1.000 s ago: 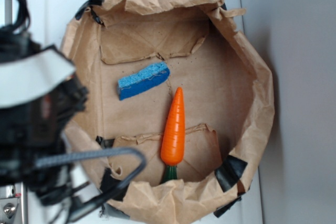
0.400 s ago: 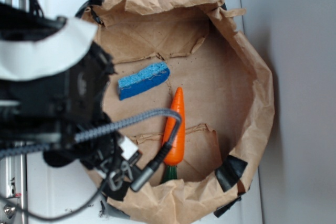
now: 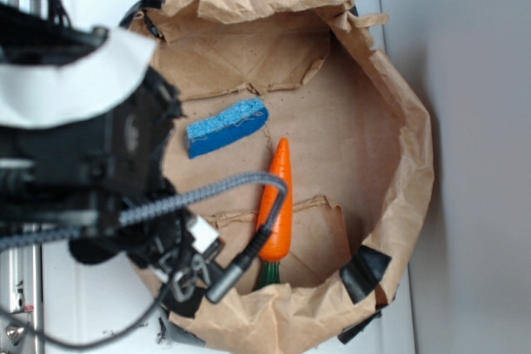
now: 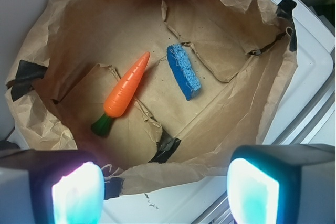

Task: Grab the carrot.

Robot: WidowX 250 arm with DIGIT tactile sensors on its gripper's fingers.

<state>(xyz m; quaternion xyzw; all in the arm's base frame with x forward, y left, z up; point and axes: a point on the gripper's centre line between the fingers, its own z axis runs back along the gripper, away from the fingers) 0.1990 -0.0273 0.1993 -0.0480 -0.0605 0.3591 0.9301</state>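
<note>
Hand (image 4: 165, 192) spread wide, empty, above the paper bag's (image 4: 47, 124) rim. Carrot (image 4: 126, 87) at 11 o'clock, sponge (image 4: 184, 71) just beside it. Risk: fingers snag the crumpled wall or clip the sponge; glossy taper may squirt out

text: none legible | labels: none | brands: none | numbers: none | signs: none

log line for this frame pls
phase: approach | gripper: open, empty, above near rim of paper bin | carrot: flat on bin floor, untouched | sponge: beside carrot, apart
</note>
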